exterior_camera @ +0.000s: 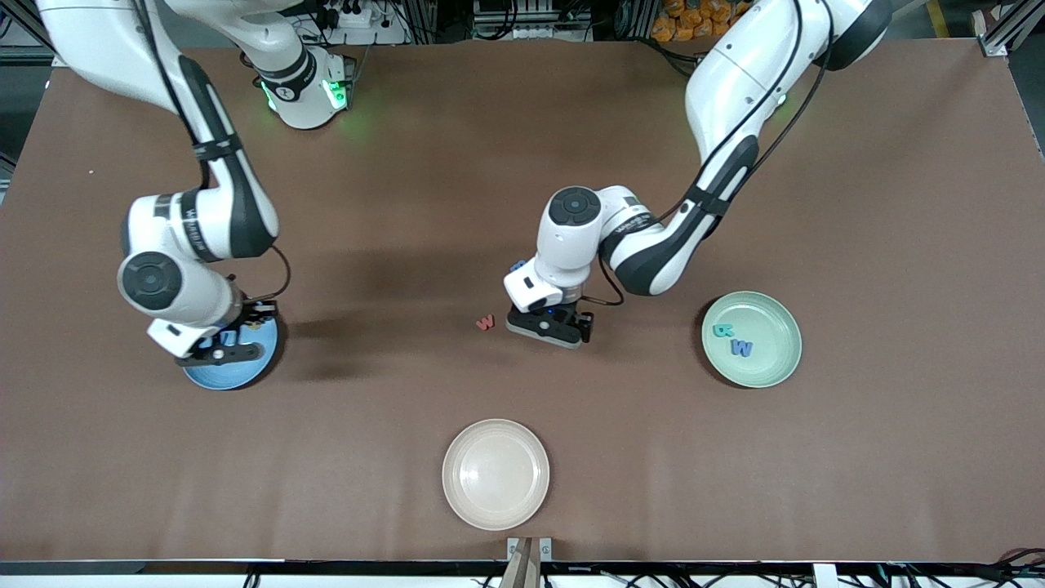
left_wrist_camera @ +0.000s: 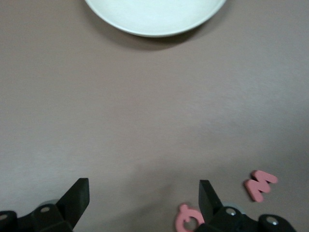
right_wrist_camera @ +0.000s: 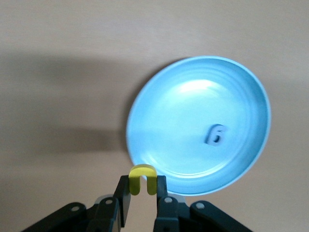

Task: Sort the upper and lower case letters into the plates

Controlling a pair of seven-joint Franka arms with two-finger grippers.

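- Yellow letter (right_wrist_camera: 142, 179) is pinched in the right gripper (right_wrist_camera: 142, 193) over the blue plate (right_wrist_camera: 159, 121), apparently for dropping.
- The left gripper (left_wrist_camera: 144, 198) hangs wide above pink letters (left_wrist_camera: 260, 184), presumably choosing one.

Bare desk (exterior_camera: 522, 163) lies open between my arms — only the pink and blue letters beside my left end effector (exterior_camera: 549, 325) and the cream plate (exterior_camera: 495, 474) nearer the camera interrupt it.

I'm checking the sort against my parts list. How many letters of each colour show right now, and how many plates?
Pink letters: 2, the w and a round one by the left gripper
Blue letters: 3, one in the mint green plate, one in the blue plate, one by the left gripper
Teal letters: 1
Yellow letters: 1, in the right gripper
Plates: 3, mint green, blue, cream
Total: 10
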